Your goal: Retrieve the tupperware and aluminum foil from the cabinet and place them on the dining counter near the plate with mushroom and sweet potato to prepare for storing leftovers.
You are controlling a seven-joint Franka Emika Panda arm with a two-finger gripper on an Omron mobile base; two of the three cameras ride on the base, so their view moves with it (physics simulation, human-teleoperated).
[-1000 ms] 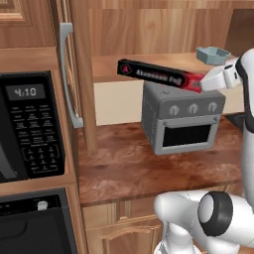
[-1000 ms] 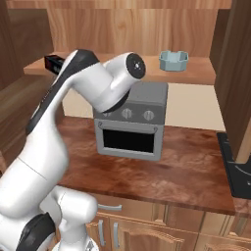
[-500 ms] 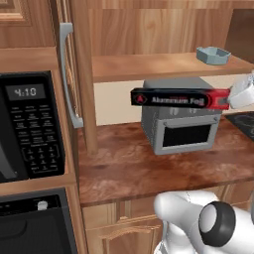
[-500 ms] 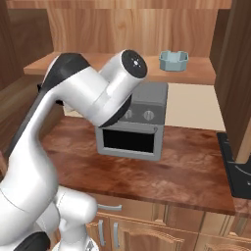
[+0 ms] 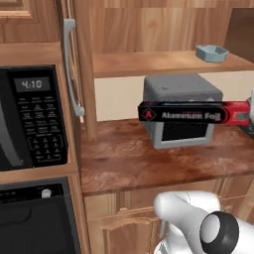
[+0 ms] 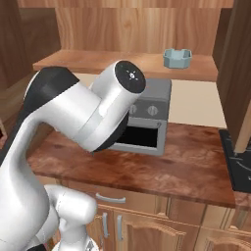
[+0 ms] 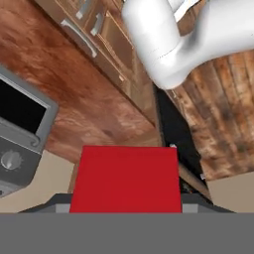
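Gripping the long slim black carton with white "Aluminum Foil" lettering by its red end, the gripper is sitting at the right edge of the left base view, jaws clamped across the box. In the hand view that red end is lying broad and flat between the fingers. The carton is hanging level in the air in front of the small grey toaster oven, well clear of the wooden cabinet shelf. Half a second ago it was riding higher and more to the left; a second ago it was tilted up by the shelf edge, so it has been coming down and rightward, levelling out.

The small pale blue-teal plastic tub is resting on the shelf at its right end, unchanged from earlier. The toaster oven is standing on the reddish-brown wood-grain counter below. The long curved grey door handle is showing on the open cabinet door, beside the black microwave on the left.
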